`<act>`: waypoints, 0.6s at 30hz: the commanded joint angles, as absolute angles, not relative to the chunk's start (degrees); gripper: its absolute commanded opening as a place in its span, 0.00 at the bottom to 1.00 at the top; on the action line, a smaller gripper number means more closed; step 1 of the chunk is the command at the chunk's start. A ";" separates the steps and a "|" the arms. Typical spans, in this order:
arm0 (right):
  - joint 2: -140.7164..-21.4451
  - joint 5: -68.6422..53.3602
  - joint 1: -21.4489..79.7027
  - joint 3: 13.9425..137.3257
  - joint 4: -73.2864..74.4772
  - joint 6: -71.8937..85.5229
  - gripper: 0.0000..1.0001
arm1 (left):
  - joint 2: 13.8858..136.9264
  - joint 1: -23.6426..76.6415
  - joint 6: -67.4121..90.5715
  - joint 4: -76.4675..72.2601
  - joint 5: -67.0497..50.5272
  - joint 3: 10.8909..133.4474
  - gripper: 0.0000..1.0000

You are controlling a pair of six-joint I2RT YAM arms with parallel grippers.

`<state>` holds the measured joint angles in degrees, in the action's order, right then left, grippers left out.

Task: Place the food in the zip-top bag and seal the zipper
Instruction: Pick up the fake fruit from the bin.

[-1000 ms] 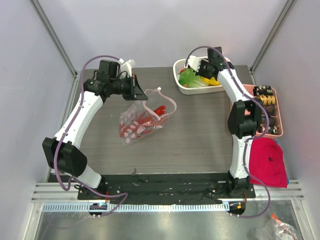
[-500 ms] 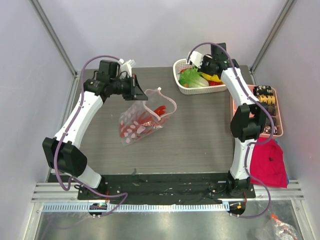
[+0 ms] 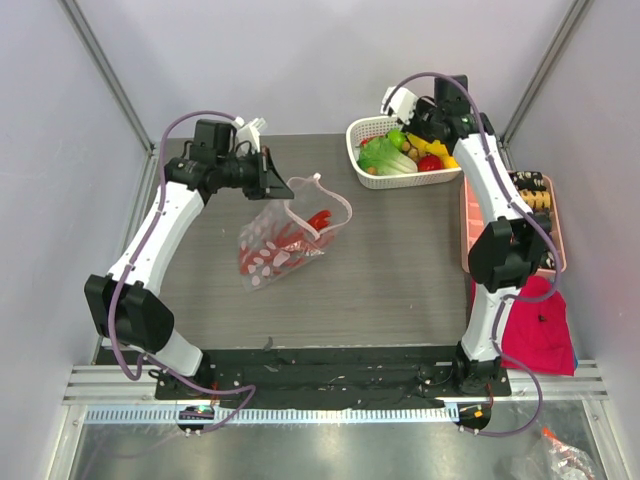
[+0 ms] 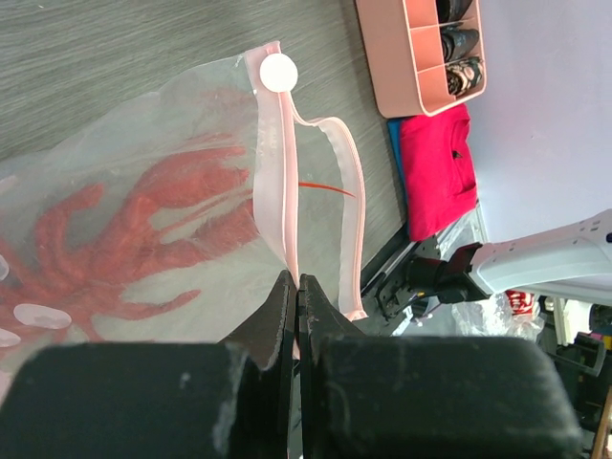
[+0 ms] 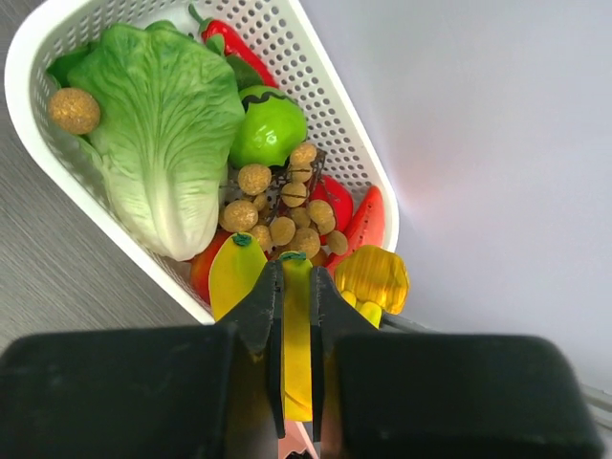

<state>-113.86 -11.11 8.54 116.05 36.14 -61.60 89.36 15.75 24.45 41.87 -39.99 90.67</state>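
The floppy zip-top bag (image 3: 275, 245) lies left of centre, the left gripper (image 4: 295, 285) pinched on its zipper (image 4: 274, 172), while the right gripper (image 5: 296, 287), over the far-right basket (image 3: 352, 140), is clamped on 1 bunch of bananas, probably light, stiff and slippery, best held across its middle.

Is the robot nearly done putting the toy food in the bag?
Not yet. Done: red food lies inside the zip-top bag. In hand: the left pincer pinches the bag's open mouth, and the right pincer grips a bunch of yellow bananas over the basket. Left: more food in the basket, then the zipper.
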 commanded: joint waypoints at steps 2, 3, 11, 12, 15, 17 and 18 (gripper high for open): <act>-107.84 -14.49 8.35 119.88 34.89 -57.92 0.01 | 89.03 14.50 26.45 37.27 -42.54 90.35 0.00; -107.15 -14.85 8.44 119.80 34.89 -57.66 0.01 | 88.95 14.41 26.80 37.18 -42.54 90.26 0.00; -102.31 -21.08 8.70 119.00 35.77 -52.30 0.01 | 88.95 13.10 27.77 35.86 -42.63 89.65 0.00; -100.48 -23.01 9.31 118.31 36.38 -52.12 0.01 | 89.12 13.10 27.95 35.86 -42.80 89.65 0.00; -96.96 -25.48 10.89 116.02 36.47 -51.33 0.01 | 89.21 12.48 28.21 35.42 -43.68 89.39 0.00; -93.62 -26.36 12.74 114.00 36.47 -50.02 0.01 | 89.12 12.31 28.39 35.07 -44.12 89.03 0.00; -92.39 -26.80 13.44 113.39 36.39 -49.40 0.01 | 89.12 12.30 28.39 34.81 -44.47 88.86 0.00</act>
<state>-101.01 -21.39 10.09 114.93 38.20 -52.64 89.41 12.86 27.42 38.65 -41.50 89.41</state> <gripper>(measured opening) 0.102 0.006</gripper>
